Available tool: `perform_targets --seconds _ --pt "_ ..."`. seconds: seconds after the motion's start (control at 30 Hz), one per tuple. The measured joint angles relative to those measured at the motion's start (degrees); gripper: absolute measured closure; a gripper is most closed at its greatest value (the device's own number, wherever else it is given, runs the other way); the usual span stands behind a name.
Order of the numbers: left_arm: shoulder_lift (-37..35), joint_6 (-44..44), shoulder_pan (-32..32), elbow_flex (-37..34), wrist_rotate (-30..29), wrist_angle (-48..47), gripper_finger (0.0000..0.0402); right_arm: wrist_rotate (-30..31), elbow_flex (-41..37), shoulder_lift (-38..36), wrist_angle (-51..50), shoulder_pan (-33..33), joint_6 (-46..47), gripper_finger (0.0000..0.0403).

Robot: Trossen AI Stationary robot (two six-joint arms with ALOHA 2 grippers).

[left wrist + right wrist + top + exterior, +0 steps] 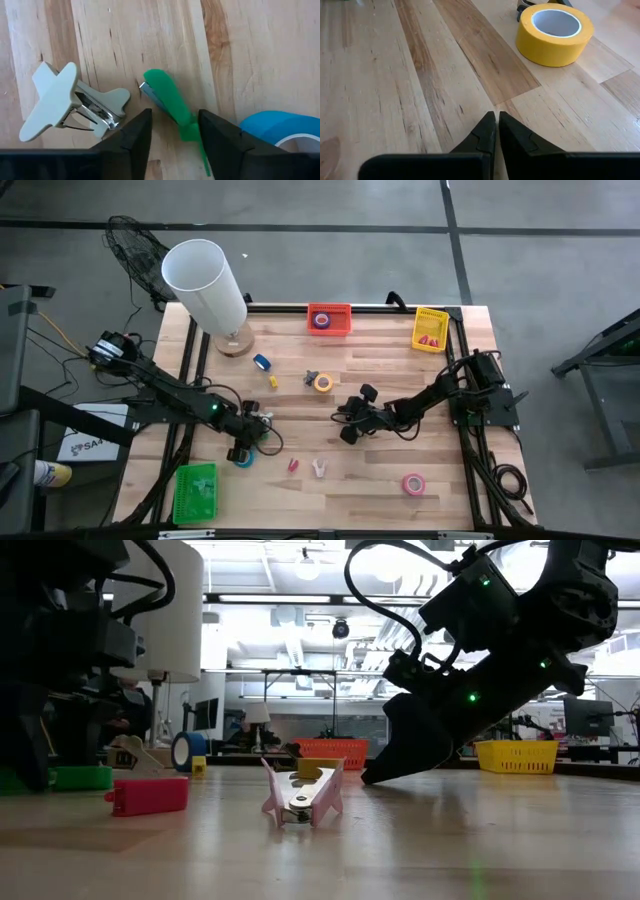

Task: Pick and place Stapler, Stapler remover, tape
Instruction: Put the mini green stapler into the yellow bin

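Note:
My left gripper is open, low over the table's left half. Its fingers stand on either side of a small green stapler with a metal tip, lying flat. A pale staple remover and a blue tape roll lie beside it. My right gripper is shut near the table's middle, its tips close to the wood. A yellow tape roll lies beyond it. A pink-red stapler, a pale pink staple remover and a pink tape roll lie toward the near edge. My left gripper has the green stapler's narrow tail end between its open fingers, coming from above. The tail lies right beside one finger; whether they touch, I cannot tell. The stapler rests flat on the table.
A tall white cylinder stands at the far left. A red basket with a tape roll and a yellow basket sit at the far edge, a green basket near left. Another blue tape roll and a small yellow item lie mid-table.

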Motion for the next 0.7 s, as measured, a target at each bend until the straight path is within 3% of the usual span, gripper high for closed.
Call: perform_targets --seconds 0.33,0.5,0.7 --pt "0.0 4.4 0.0 -0.2 1.7 1.2 0.0362 0.0 0.0 0.0 0.0 0.0 0.0 0.0386" --pt "0.3 8.3 0.0 1.9 1.3 0.6 0.0363 -1.6 0.0 0.0 1.3 0.0 0.4 0.0386" --pt "0.2 15.1 0.0 6.2 -3.2 1.5 0.0358 -10.3 -0.1 0.2 8.1 0.2 -4.4 0.0379"
